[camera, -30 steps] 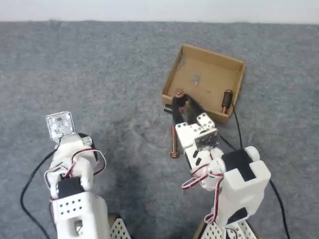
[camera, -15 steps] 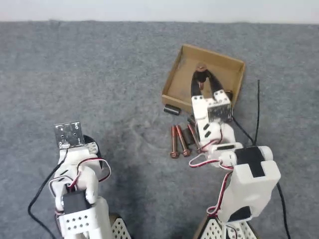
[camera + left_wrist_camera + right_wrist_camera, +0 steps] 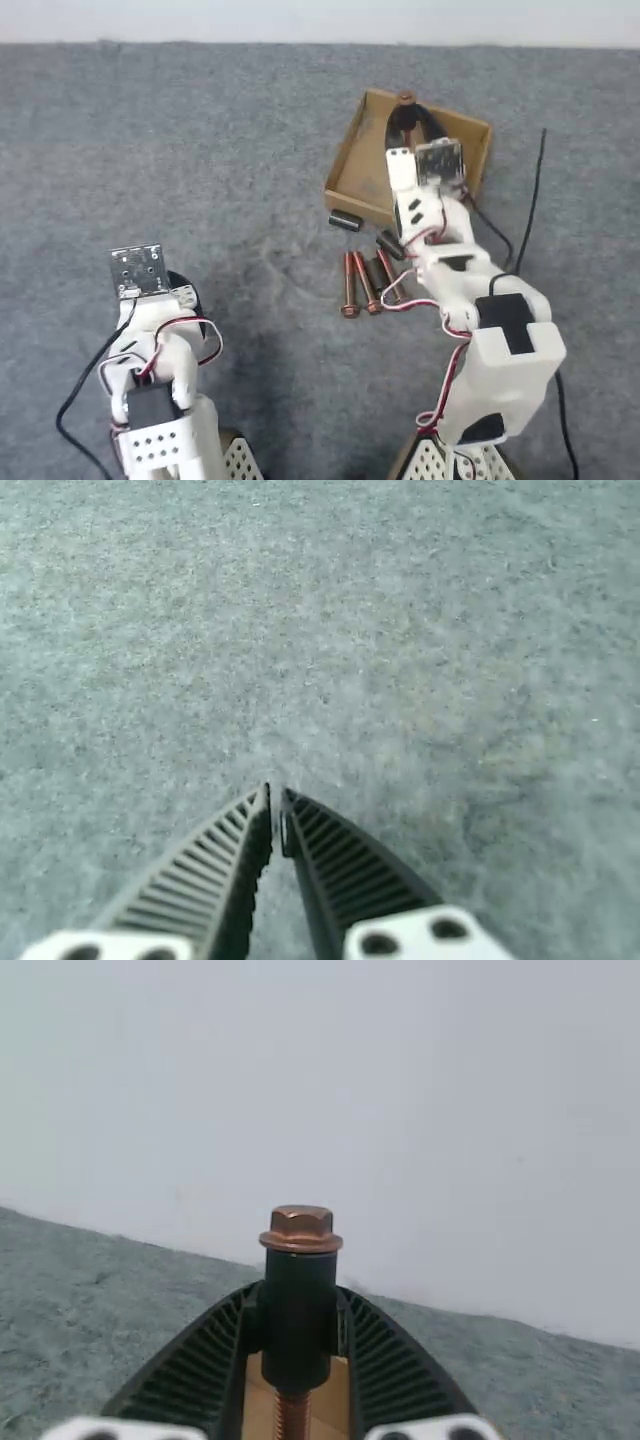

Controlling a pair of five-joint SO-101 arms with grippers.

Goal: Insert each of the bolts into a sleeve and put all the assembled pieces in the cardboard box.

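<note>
My right gripper (image 3: 405,112) reaches over the far wall of the cardboard box (image 3: 352,160). It is shut on a copper bolt in a black sleeve (image 3: 298,1320), held upright with the bolt's head (image 3: 300,1228) above the fingertips. Two loose bolts (image 3: 357,284) lie side by side on the carpet in front of the box, and a third (image 3: 389,283) lies partly under the right arm. One black sleeve (image 3: 345,220) lies by the box's near wall, another (image 3: 388,244) next to the arm. My left gripper (image 3: 275,805) is shut and empty, low over bare carpet.
The left arm (image 3: 150,340) stands folded at the near left, far from the parts. A black cable (image 3: 525,215) runs along the right arm past the box. Grey carpet (image 3: 200,150) lies open on the left and at the back.
The right arm has lifted the sleeved bolt from the box's near wall and carried it over the box to its far side. The left arm shifted a little, then kept still.
</note>
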